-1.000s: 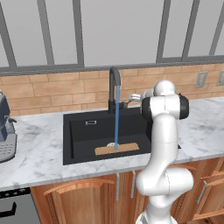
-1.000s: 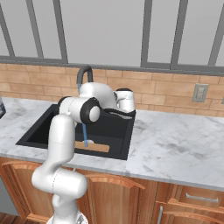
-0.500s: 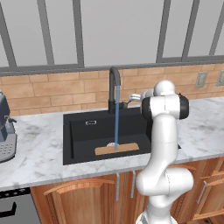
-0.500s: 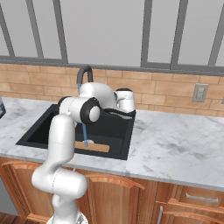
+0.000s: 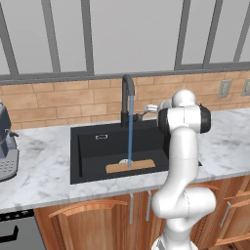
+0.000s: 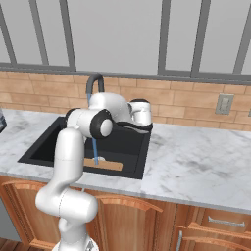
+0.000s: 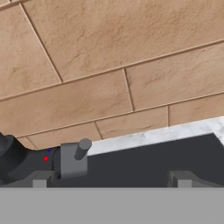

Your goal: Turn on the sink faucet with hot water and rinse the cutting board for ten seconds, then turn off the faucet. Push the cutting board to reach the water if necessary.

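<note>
Nothing has shifted — the gripper hangs open beside the sink faucet lever. Below and ahead, the water hits the cutting board in the sink. Rinsing runs; next — nudge the lever off.

The sink is set into the table, with a brick wall rising behind it. The sink faucet stands at the sink's far edge, at about its middle, its spout reaching out over the basin. The water falls straight from the spout onto the cutting board, which lies flat in the near middle part of the sink. The claw hangs just right of the faucet's base, near its lever. A coffee machine sits on the table far left of the sink.
</note>
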You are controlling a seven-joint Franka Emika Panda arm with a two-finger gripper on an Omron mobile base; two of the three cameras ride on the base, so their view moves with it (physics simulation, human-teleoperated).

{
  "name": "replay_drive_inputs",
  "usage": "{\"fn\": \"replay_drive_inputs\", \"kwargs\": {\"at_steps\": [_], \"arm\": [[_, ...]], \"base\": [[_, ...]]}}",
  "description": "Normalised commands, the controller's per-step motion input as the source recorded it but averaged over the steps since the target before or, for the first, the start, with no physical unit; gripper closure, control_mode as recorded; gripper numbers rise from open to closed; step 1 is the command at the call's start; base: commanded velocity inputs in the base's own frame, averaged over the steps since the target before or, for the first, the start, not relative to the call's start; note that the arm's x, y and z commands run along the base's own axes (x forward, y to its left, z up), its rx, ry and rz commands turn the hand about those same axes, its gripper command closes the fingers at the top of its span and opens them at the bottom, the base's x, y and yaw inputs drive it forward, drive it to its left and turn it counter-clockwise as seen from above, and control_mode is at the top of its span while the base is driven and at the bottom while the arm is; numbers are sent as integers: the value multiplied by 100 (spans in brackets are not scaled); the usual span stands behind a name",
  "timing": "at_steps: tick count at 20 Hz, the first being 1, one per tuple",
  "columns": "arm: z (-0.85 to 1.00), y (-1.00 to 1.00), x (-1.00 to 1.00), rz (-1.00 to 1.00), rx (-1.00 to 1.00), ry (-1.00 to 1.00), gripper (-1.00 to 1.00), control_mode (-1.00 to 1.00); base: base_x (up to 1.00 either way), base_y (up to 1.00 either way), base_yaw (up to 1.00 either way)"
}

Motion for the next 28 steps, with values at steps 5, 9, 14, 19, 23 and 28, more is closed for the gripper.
{"fn": "replay_drive_inputs", "kwargs": {"at_steps": [5, 9, 14, 19, 23, 28], "arm": [[0, -15, 9, 0, 3, 1, -100, -100], [0, -11, 18, 0, 4, 3, -100, -100], [0, -11, 28, 0, 5, 5, -100, -100], [0, -10, 22, 0, 6, 8, -100, -100], [0, -3, 10, 0, 4, 8, -100, -100], [0, 0, 5, 0, 2, 7, -100, -100]], "base": [[0, 0, 0], [0, 0, 0], [0, 0, 0], [0, 0, 0], [0, 0, 0], [0, 0, 0]]}}
